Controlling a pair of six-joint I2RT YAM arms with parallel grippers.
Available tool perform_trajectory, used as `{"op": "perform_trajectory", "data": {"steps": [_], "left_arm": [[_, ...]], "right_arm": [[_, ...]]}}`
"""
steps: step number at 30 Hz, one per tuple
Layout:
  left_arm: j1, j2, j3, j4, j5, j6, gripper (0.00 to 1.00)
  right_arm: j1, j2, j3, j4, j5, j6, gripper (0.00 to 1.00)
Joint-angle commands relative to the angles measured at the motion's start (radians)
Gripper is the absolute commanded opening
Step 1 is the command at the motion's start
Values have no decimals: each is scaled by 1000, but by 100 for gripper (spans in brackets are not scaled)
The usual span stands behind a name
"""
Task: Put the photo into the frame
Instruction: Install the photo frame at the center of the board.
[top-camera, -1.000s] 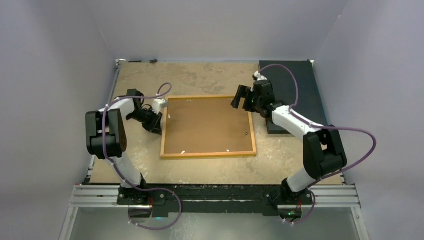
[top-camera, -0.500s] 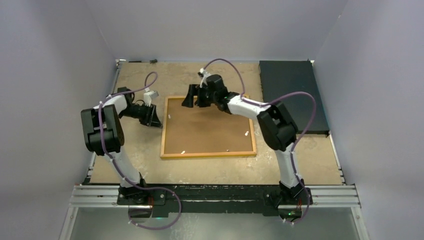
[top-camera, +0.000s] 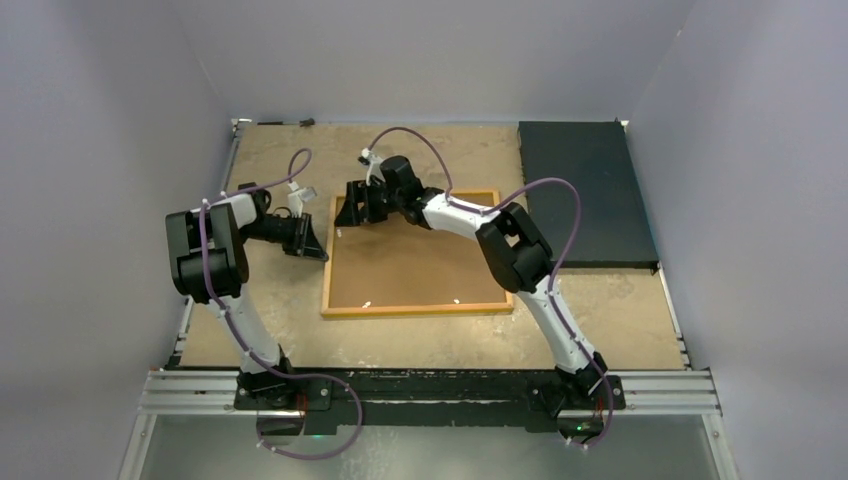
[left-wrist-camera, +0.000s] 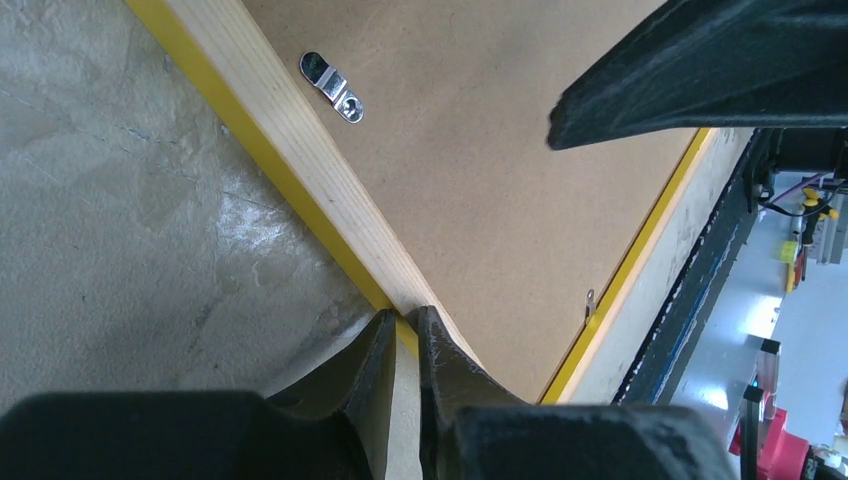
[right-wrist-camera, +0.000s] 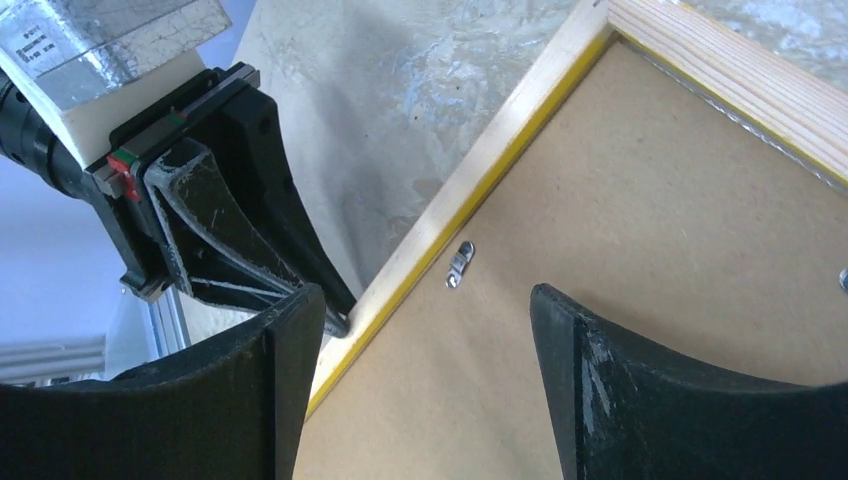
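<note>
Left gripper (left-wrist-camera: 402, 335) clenched, tips touching the frame (top-camera: 327, 285) at its left rail; right gripper (right-wrist-camera: 422, 300) spread wide above its far-left corner

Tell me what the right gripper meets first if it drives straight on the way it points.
The right gripper, open, would likely first meet the brown backing board lying in the frame, beside the small metal clip; depth is unclear.
</note>
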Motion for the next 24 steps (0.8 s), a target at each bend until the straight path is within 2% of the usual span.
{"op": "perform_trajectory", "data": {"steps": [1, 12, 24], "left_arm": [[-6, 23, -25, 70, -19, 17, 9], [-6, 3, -41, 76, -29, 22, 7], [-6, -10, -39, 77, -45, 26, 6]], "right_arm": [[17, 41, 85, -4, -51, -21, 77], [43, 95, 117, 3, -85, 3, 76], [63, 93, 71, 57, -127, 42, 75]]}}
